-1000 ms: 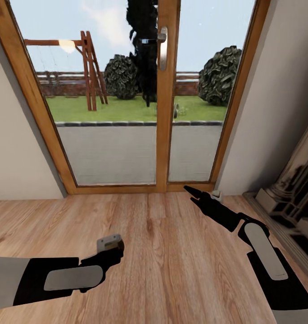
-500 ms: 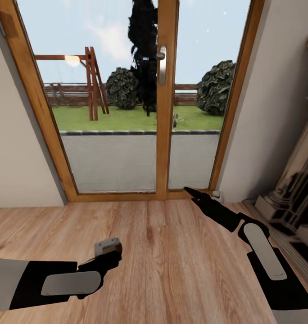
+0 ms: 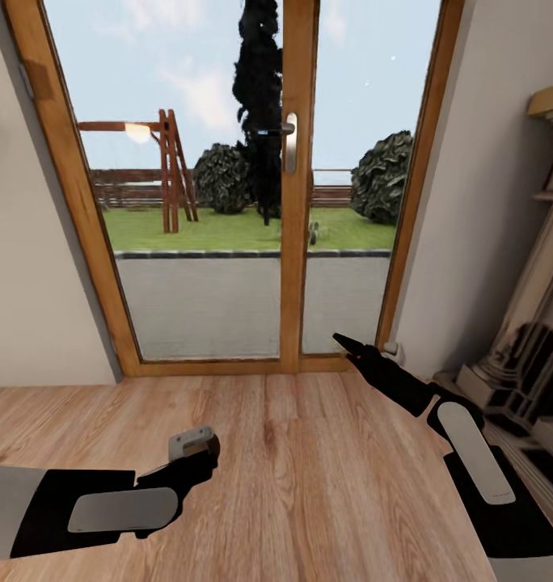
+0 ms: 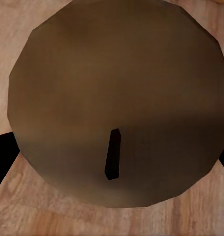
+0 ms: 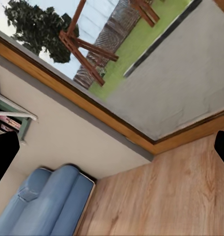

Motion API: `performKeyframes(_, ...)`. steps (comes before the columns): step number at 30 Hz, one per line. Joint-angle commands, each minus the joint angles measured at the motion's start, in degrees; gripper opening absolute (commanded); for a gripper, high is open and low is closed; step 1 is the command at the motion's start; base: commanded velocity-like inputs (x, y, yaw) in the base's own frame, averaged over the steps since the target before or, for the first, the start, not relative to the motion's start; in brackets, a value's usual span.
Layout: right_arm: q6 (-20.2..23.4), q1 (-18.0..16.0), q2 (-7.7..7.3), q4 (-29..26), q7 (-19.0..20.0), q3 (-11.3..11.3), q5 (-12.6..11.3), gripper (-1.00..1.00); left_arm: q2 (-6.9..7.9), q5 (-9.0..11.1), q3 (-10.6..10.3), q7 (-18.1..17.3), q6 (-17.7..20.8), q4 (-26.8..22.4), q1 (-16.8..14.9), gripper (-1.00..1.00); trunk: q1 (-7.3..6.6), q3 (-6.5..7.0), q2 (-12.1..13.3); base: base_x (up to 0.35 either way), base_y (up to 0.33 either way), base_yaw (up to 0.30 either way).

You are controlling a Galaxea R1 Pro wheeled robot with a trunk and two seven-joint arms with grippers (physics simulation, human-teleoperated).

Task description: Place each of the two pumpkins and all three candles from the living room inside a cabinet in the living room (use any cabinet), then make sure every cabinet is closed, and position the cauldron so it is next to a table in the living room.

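Note:
A beige-tan candle [image 4: 117, 98] with a short dark wick sits right in front of the left wrist camera, between the dark fingers [image 4: 1, 157] of my left gripper [image 3: 197, 454]. In the head view the candle [image 3: 189, 442] is a small brown round thing, mostly hidden at that gripper's tip, low over the wooden floor at the lower left. My right gripper [image 3: 345, 343] reaches forward toward the base of the door. Its fingers [image 5: 5, 155] stand apart in the right wrist view, with nothing between them. The pumpkins, cabinet, cauldron and table are out of view.
A wood-framed glass patio door [image 3: 298, 242] stands straight ahead, with a garden beyond it. A pale stone fireplace surround [image 3: 535, 339] lines the right wall. A blue sofa [image 5: 48, 206] stands by a wall in the right wrist view. Wooden floor [image 3: 309, 485] stretches between the arms.
The whole head view has shifted, with the door and floor line sitting lower in the picture, so the camera moved. Both arms hold about the same pose, the left still holding the candle.

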Motion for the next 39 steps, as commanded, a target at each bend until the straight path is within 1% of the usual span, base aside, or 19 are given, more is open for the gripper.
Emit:
performKeyframes(1,-0.2,0.0,-0.04,-0.1,0.0,0.0,0.0,1.0,0.13,0.2,-0.1,0.1,-0.2,-0.1,-0.1,-1.0,-0.03,0.17,0.0,0.0,0.0,0.0)
performKeyframes(6,-0.7,0.3,-0.03,-0.3,0.0,0.1,0.0,1.0,0.3,0.2,-0.3,0.1,-0.2,-0.3,-0.1,-1.0,-0.21,1.26,0.2,0.0,0.0,0.0)
performKeyframes(10,-1.7,0.6,-0.02,-0.4,-0.1,0.7,0.9,1.0,0.38,0.4,-0.5,0.3,-0.2,-0.6,-0.1,-1.0,-1.09,1.98,1.8,0.0,0.0,0.0)
performKeyframes(13,-4.6,1.0,-0.02,-0.3,-0.4,1.4,4.0,1.0,0.41,0.5,-1.3,0.5,-0.2,-0.7,-0.1,-1.0,-1.75,2.52,3.0,0.0,0.0,0.0)
performKeyframes(16,-9.1,1.5,-0.02,-0.2,-0.7,3.0,9.6,1.0,0.42,0.4,-3.8,0.6,-0.2,-0.7,-0.1,-1.0,-2.41,3.06,4.2,0.0,0.0,0.0)
performKeyframes(18,-13.2,2.1,-0.02,-0.1,-1.6,5.7,14.9,1.0,0.42,0.5,-5.1,0.7,-0.2,-0.7,-0.1,-1.0,-2.85,3.42,5.0,0.0,0.0,0.0)
performKeyframes(21,-17.2,2.9,-0.01,0.0,-3.9,9.3,20.2,1.0,0.42,0.5,-6.4,0.7,-0.2,-0.7,-0.1,-1.0,-3.51,3.96,6.2,0.0,0.0,0.0)
performKeyframes(23,-21.4,3.6,0.04,0.0,-8.7,14.2,24.9,1.0,0.42,0.4,-8.6,0.6,-0.9,-0.6,-0.1,-1.0,-3.94,4.32,7.0,0.0,0.0,0.0)
performKeyframes(24,-22.6,3.7,0.04,0.1,-10.3,15.7,25.9,1.0,0.42,0.4,-9.1,0.6,-1.4,-0.6,-0.1,-1.0,-4.16,4.5,7.4,0.0,0.0,0.0)
performKeyframes(28,-34.7,4.0,0.01,3.1,-25.3,27.3,32.3,1.0,0.35,0.3,-13.1,0.3,-5.8,-0.5,-0.1,-1.0,-5.04,5.21,9.0,0.0,0.0,0.0)
performKeyframes(29,-41.8,4.1,0.02,6.4,-32.4,33.7,36.7,1.0,0.26,0.3,-15.8,0.2,-6.8,-0.2,-0.1,-1.0,-5.26,5.39,9.4,0.0,0.0,0.0)
performKeyframes(30,-42.9,4.1,0.03,7.2,-33.3,34.7,37.7,1.0,0.23,0.3,-16.3,0.1,-7.0,0.0,-0.1,-1.0,-5.48,5.57,9.8,0.0,0.0,0.0)
performKeyframes(31,-45.6,4.1,0.05,9.7,-35.7,37.1,40.4,1.0,0.03,0.3,-17.5,0.1,-8.1,0.8,-0.1,-1.0,-5.7,5.75,10.2,0.0,0.0,0.0)
performKeyframes(32,-46.4,4.1,0.05,10.6,-36.3,37.6,41.1,1.0,-0.01,0.3,-17.9,0.1,-8.6,1.1,0.0,-1.0,-5.92,5.93,10.6,0.0,0.0,0.0)
performKeyframes(33,-49.4,4.2,0.44,14.1,-39.9,39.0,43.6,1.0,-0.25,0.3,-21.3,0.1,-13.7,2.4,0.0,-1.0,-6.14,6.11,11.0,0.0,0.0,0.0)
performKeyframes(35,-50.8,4.1,1.05,15.7,-41.9,39.3,44.2,1.0,-0.88,0.3,-24.4,0.0,-17.4,3.6,0.0,-1.0,-6.58,6.47,11.8,0.0,0.0,0.0)
performKeyframes(36,-51.3,4.1,1.62,17.6,-42.5,39.3,44.5,1.0,-1.86,0.4,-25.6,-0.1,-18.6,6.7,0.0,-1.0,-6.8,6.65,12.2,0.0,0.0,0.0)
performKeyframes(38,-51.6,4.2,2.65,20.4,-42.8,39.2,44.6,1.0,-3.59,0.7,-26.2,-2.8,-19.2,12.7,0.2,-1.0,-7.24,7.01,13.0,0.0,0.0,0.0)
performKeyframes(39,-51.9,4.2,3.32,22.1,-42.9,39.1,44.6,1.0,-4.5,2.1,-26.3,-6.1,-19.3,16.8,1.1,-1.0,-7.46,7.19,13.4,0.0,0.0,0.0)
